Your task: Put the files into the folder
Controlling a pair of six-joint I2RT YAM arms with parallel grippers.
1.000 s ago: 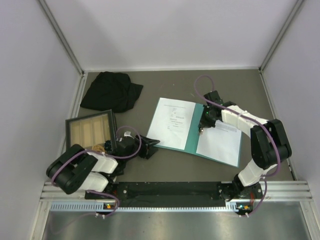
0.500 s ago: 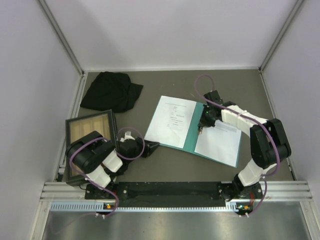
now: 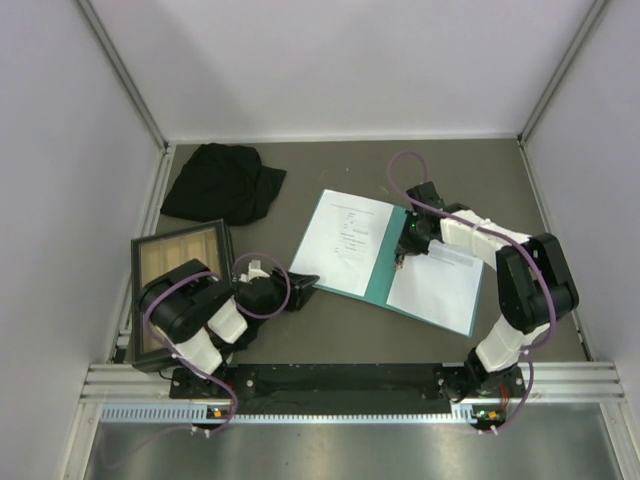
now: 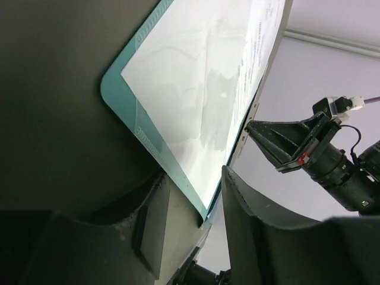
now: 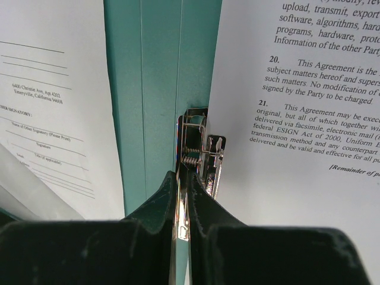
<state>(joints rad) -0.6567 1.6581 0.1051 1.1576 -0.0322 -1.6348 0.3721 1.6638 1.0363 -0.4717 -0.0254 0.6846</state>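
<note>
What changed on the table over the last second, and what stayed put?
The left arm swung its elbow forward over the tray's near end; the left claw stayed at the folder's near-left corner. The right claw still pinches the clip. The papers shifted slightly with the folder; the cloth did not move.

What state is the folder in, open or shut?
Open: the folder lies spread flat, its teal spine bare between left sheet and right sheet. The right end effector is shut on the spine clip.

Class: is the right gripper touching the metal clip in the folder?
Touching. The right wrist view shows the right gripper shut on the thin lever of the clip, which runs between its jaws with no gap.
</note>
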